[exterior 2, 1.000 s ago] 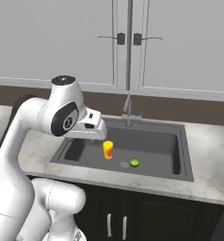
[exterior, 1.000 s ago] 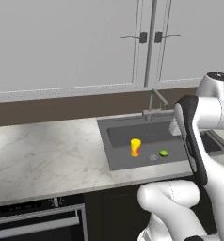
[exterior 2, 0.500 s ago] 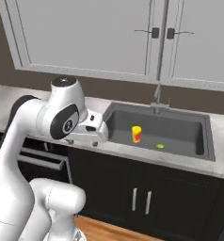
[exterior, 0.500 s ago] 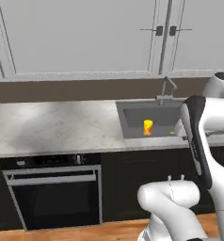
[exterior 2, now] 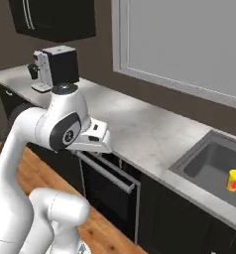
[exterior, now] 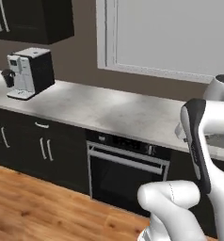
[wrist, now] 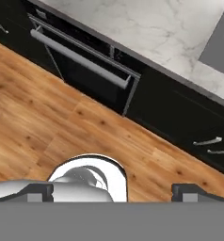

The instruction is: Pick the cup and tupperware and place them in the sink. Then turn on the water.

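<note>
Marble counter (exterior 2: 140,129), cup (exterior 2: 234,179) in sink (exterior 2: 209,163), well apart from spread, empty pincer (wrist: 111,190).

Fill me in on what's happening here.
Nothing is being handled right now. The gripper is open and empty, looking down at the wooden floor in front of the oven. The yellow cup already stands in the sink. The arm is tucked close over its base, beside the marble counter, where a coffee machine sits at the far end. No tupperware can be made out, and no water is running.
</note>
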### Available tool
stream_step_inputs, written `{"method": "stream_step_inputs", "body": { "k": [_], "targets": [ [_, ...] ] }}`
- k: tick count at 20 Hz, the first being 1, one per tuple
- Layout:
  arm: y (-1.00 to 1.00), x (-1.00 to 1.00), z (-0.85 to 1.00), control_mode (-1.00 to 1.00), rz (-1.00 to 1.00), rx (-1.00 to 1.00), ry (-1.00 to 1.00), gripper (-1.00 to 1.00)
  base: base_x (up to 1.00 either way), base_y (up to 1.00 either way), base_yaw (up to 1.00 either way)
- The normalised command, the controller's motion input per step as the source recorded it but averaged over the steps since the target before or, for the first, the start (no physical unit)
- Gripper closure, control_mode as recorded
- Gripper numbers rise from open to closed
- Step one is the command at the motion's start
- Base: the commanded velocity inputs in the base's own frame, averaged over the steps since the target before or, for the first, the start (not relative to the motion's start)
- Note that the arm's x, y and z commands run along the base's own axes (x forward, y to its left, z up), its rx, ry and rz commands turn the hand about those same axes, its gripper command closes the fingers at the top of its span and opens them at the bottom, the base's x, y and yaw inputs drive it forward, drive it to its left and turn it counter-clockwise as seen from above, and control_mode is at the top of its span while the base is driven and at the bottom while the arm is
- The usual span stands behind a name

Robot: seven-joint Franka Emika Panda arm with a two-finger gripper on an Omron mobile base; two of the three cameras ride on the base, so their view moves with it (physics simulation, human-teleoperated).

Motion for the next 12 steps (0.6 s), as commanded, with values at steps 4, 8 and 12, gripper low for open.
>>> {"method": "stream_step_inputs", "body": {
  "k": [4,8,12],
  "targets": [
    [0.00,0.00,0.00,1.00,0.00,0.00,0.00,-1.00,0.21,0.10,0.79],
    [0.00,0.00,0.00,1.00,0.00,0.00,0.00,-1.00,0.13,0.00,0.81],
    [0.00,0.00,0.00,1.00,0.00,0.00,0.00,-1.00,0.16,0.00,0.79]
  ]
}}
